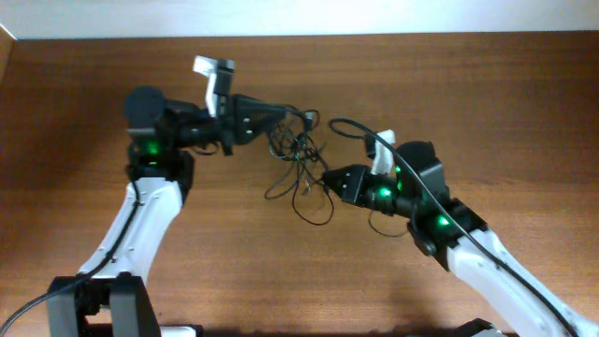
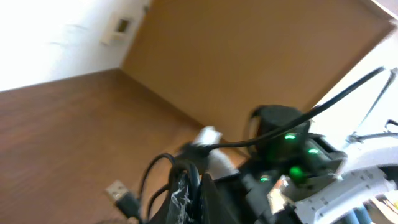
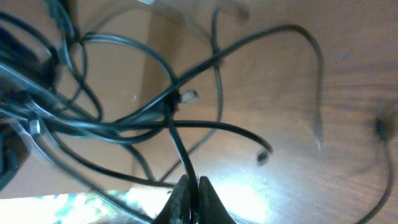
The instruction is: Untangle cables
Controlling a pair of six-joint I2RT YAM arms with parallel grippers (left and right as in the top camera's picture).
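Holding the cables (image 1: 298, 154) between both arms at the middle of the tabletop (image 1: 487, 84)
The left fingers (image 1: 269, 113) were clenched on a bunch of the tangle at its far end; the right fingers (image 3: 208, 205) pinched a single strand at the near side, the knot between them

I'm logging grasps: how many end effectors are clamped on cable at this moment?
2. The left end effector grips the cables at the tangle's upper left; the right end effector pinches one strand at its right side.
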